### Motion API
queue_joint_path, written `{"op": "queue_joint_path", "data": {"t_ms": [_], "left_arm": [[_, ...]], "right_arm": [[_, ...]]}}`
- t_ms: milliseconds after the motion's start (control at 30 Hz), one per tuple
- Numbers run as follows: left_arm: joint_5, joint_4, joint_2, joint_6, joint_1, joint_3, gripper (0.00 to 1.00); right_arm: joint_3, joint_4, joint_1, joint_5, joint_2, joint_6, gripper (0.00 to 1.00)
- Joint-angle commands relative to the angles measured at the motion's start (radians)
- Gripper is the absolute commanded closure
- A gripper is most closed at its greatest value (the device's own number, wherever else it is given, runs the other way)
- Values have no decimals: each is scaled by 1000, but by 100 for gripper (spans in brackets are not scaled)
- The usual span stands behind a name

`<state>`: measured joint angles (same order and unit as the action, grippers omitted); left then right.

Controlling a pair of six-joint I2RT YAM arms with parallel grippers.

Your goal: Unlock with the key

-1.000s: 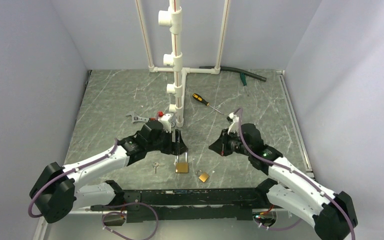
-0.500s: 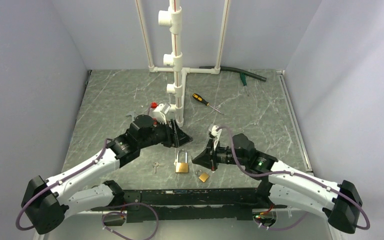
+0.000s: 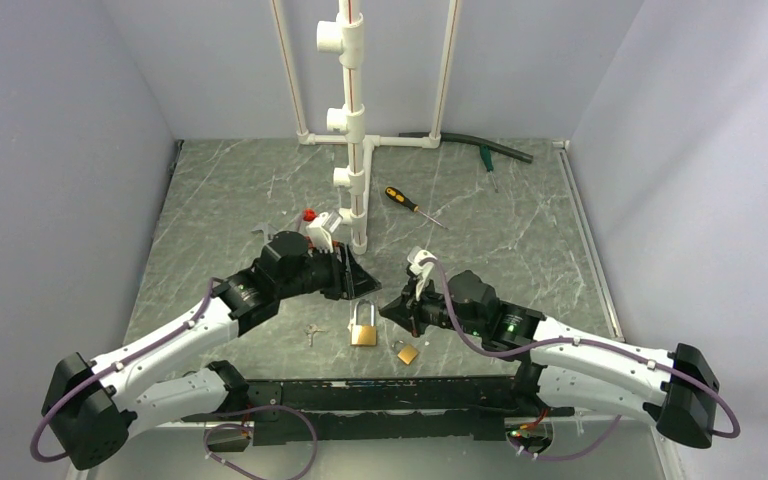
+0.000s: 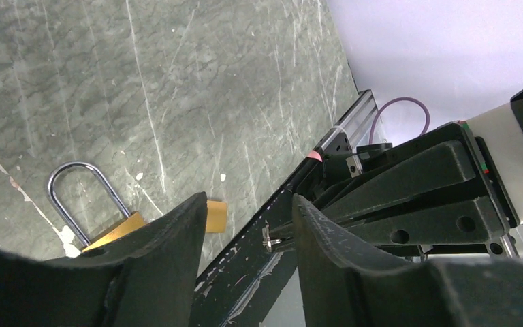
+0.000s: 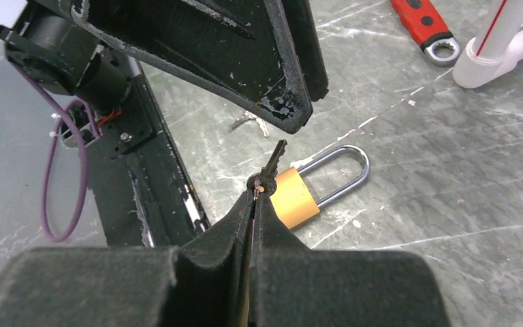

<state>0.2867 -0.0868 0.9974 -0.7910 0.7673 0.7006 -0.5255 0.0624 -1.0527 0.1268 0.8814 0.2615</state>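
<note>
The larger brass padlock [image 3: 363,328] lies flat on the table, its shackle pointing away from the arms; it also shows in the right wrist view [image 5: 293,197] and the left wrist view [image 4: 112,232]. My right gripper [image 3: 392,306] [image 5: 257,188] is shut on the small silver key [image 5: 273,162], which sticks out of the fingertips just above and beside the padlock's body. The key tip [image 4: 270,238] shows between my left fingers. My left gripper [image 3: 357,276] [image 4: 248,204] is open and empty, hovering just behind the padlock's shackle.
A smaller brass padlock [image 3: 407,352] lies right of the large one. Another small key bunch [image 3: 311,333] lies to its left. A red-handled wrench [image 5: 425,27], a white pipe stand [image 3: 352,120], an orange-black screwdriver [image 3: 401,200] and the black base rail [image 3: 380,385] are nearby.
My right arm swung left and up, carrying the key to the larger padlock. My left gripper drew back from the padlock's shackle and closed partway, and is still closing.
</note>
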Motion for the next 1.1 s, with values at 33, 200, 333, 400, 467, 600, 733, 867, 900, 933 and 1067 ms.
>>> {"op": "queue_joint_path", "data": {"t_ms": [33, 200, 333, 400, 467, 600, 733, 867, 900, 933, 1067], "left_arm": [[45, 42, 19, -16, 4, 1, 49], [57, 53, 48, -24, 3, -13, 52], [72, 79, 64, -38, 3, -34, 57], [75, 79, 69, -40, 4, -38, 58], [78, 105, 75, -40, 4, -34, 60], [80, 110, 88, -41, 4, -34, 66], [82, 122, 91, -52, 3, -39, 74], [79, 117, 92, -58, 4, -39, 100], [76, 110, 92, -60, 3, -38, 100], [73, 109, 91, -61, 3, -39, 100], [61, 127, 73, -71, 3, -54, 100]], "right_arm": [[-52, 25, -22, -81, 14, -33, 100], [-50, 27, -34, -105, 16, -40, 100], [-59, 24, -42, -116, 30, -46, 100], [-62, 25, -46, -119, 37, -50, 100], [-63, 27, -49, -124, 42, -53, 100], [-67, 25, -53, -125, 45, -60, 100], [-68, 27, -57, -150, 51, -61, 100], [-67, 32, -59, -164, 60, -63, 100], [-67, 33, -59, -166, 61, -62, 100], [-66, 35, -60, -171, 62, -61, 100], [-69, 39, -61, -197, 73, -51, 100]]}}
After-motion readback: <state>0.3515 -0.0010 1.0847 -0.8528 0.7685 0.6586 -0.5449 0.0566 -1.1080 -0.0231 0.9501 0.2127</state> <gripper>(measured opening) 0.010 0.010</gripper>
